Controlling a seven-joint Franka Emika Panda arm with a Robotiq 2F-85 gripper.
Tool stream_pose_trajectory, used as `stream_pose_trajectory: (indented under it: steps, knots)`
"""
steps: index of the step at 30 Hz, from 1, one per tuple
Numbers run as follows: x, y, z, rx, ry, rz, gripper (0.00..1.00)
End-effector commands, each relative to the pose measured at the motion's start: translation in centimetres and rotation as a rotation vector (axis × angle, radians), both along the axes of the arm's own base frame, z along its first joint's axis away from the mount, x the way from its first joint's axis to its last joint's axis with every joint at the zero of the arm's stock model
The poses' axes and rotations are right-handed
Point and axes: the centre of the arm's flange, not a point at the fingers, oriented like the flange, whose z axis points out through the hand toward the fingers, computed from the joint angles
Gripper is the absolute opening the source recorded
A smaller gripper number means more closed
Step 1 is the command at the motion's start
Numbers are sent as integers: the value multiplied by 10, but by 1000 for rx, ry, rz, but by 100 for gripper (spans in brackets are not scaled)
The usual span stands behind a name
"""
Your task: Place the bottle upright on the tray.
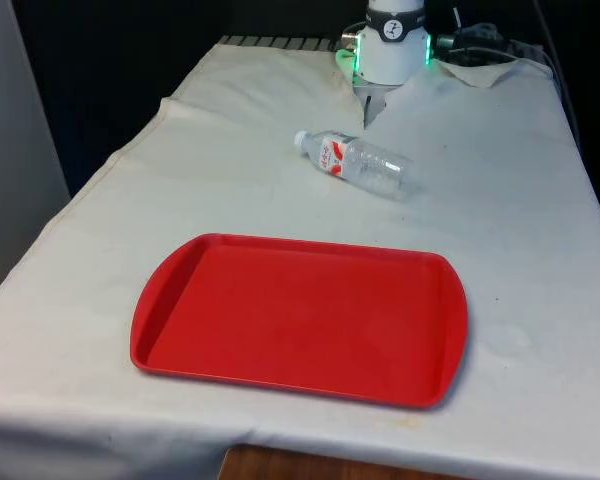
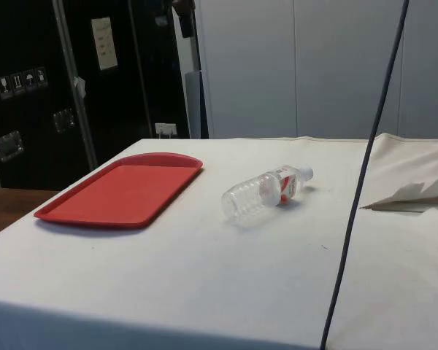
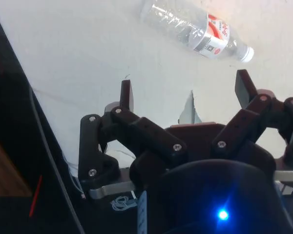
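Sideways on the cloth lies the bottle (image 1: 358, 163), cap toward the front view's left; jaws spread wide, empty.

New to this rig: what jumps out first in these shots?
The big red tray on the near part of the white cloth, with nothing on it. Next, the clear plastic bottle lying on its side on the cloth beyond the tray, white cap toward the front view's left, red-and-white label by the neck. In the wrist view the end effector hangs open, apart from the bottle.
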Motion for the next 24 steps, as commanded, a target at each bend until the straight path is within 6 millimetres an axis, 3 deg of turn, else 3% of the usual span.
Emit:
stream_pose_trajectory:
  steps: [1,24]
  knots:
    - [-2,0,0,0,2,-5,100]
    - [-55,8,-7,2,-8,-41,100]
